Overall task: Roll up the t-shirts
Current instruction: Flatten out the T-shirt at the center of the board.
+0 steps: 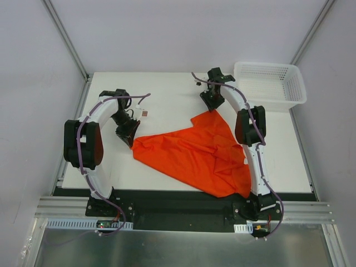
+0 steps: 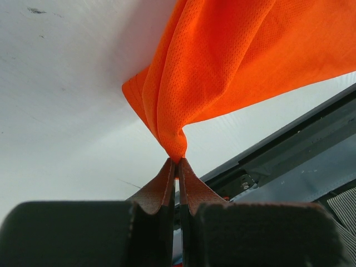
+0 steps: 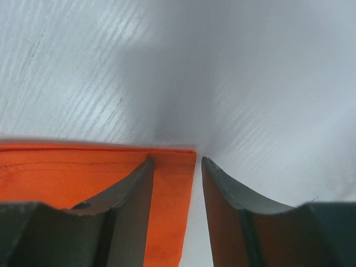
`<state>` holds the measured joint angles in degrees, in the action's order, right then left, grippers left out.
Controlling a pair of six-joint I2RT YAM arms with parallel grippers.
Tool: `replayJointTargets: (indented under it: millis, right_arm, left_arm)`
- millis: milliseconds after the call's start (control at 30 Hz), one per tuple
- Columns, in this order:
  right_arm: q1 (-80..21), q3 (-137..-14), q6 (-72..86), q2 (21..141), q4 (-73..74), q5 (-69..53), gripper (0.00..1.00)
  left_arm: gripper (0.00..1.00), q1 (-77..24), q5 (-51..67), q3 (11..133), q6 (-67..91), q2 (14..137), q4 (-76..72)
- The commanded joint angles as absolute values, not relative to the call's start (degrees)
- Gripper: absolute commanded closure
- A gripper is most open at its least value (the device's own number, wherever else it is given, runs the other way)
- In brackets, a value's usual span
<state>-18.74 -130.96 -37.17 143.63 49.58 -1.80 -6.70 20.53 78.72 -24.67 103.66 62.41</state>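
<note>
Currently: one orange-red t-shirt (image 1: pixel 194 153), rumpled on the white table (image 1: pixel 167 94), its long axis running from the left gripper (image 2: pixel 177 162) toward the near right edge. Left gripper: clamped on a bunched corner. Right gripper (image 3: pixel 177 160): jaws apart at the shirt's far corner, with the hem ending inside the gap and passing under one finger only. Legible brands, labels or writing: none.
</note>
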Motion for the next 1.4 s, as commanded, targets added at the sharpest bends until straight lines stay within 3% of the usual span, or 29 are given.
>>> replayJointTargets:
  millis: [0,133,467,667,800,1100,1367]
  right_arm:
    - [-18.81,-133.85,-37.79,145.19,52.29,-0.44,0.57]
    - [-19.16,-137.01,-38.58,147.21,54.49,-0.44,0.60]
    - [-19.16,-135.54,-38.06,146.17,53.54,2.26,0.99]
    - [-17.76,-131.14,-35.77,137.13,45.12,1.67,0.99]
    - [-16.88,-122.89,-36.30,123.61,33.95,0.70,0.99]
    - [-16.00,-127.97,-39.81,111.28,28.22,3.42,0.99]
    - [-19.76,-125.70,-45.77,98.11,26.90,7.90,1.00]
  left_arm:
    - [1.00,-6.59,21.10,80.16,-24.08,103.36,64.78]
    - [1.00,-6.59,20.30,79.80,-24.17,103.27,64.78]
    - [1.00,-6.59,17.58,80.51,-25.13,103.36,64.69]
    - [1.00,-4.75,13.36,88.40,-26.02,103.45,64.77]
    - [1.00,-3.08,12.57,102.34,-25.66,104.41,65.65]
    - [1.00,-2.81,8.27,129.25,-24.96,105.82,66.53]
    - [1.00,-2.11,1.06,139.56,-24.17,99.69,62.06]
